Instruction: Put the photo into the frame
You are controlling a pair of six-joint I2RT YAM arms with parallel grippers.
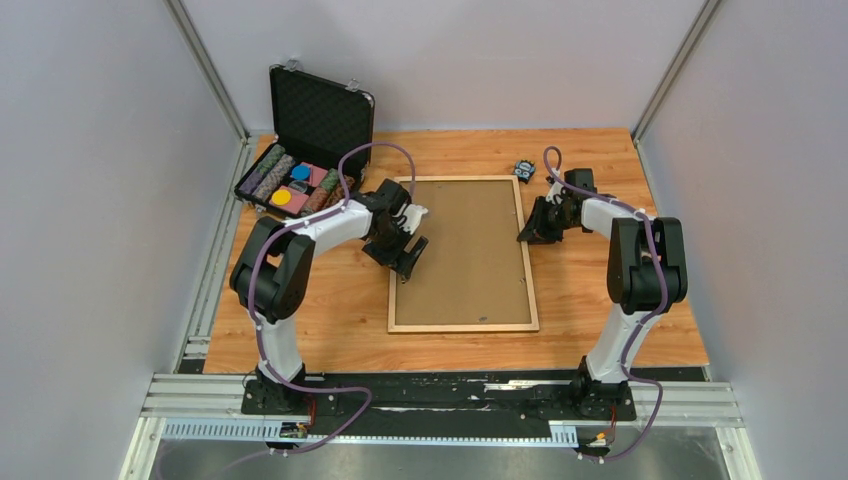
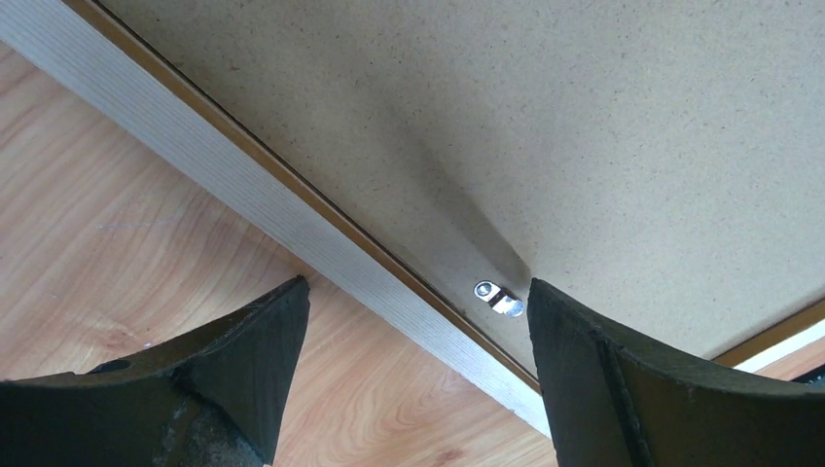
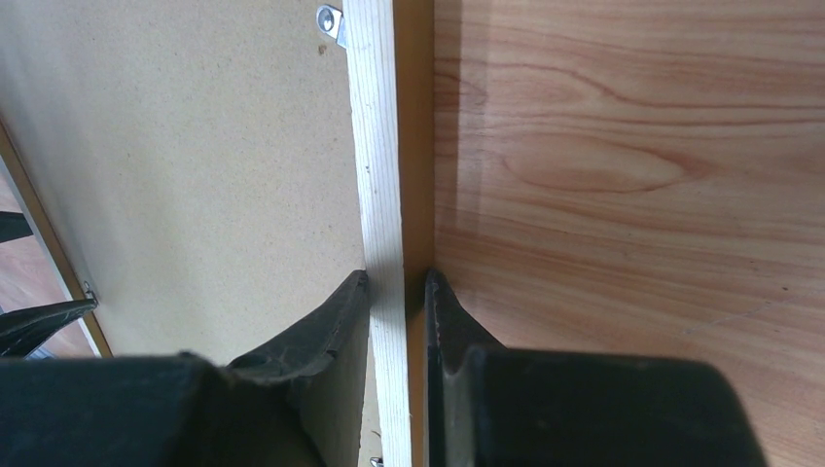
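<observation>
Black case (image 1: 318,115) sat far left on the bench (image 1: 600,310), well clear, no issue there. Left hand (image 2: 416,287) was released, fingers spread across the frame's (image 1: 462,326) left rail: one over bare bench, the other over the backing board (image 1: 465,250), just beside a small metal clip (image 2: 498,298). The frame lay face down, flat, mid-bench, with the board seated in it. The photo wasn't visible in any view, so I couldn't tell whether it was under the board or somewhere else. Right hand (image 3: 397,282) was clenched on the right rail, one finger inside the moulding and one outside. Risks as I judged them: the clip tab was tiny next to the finger, so a push on it could slip off and gouge the board. If the right hand lifted or twisted while the left pressed down, the thin rail could rack or skid on the bench. With clips turned out, a tilt could dump the board. A small dark object (image 1: 524,169) near the far-right corner could snag a sliding frame.
</observation>
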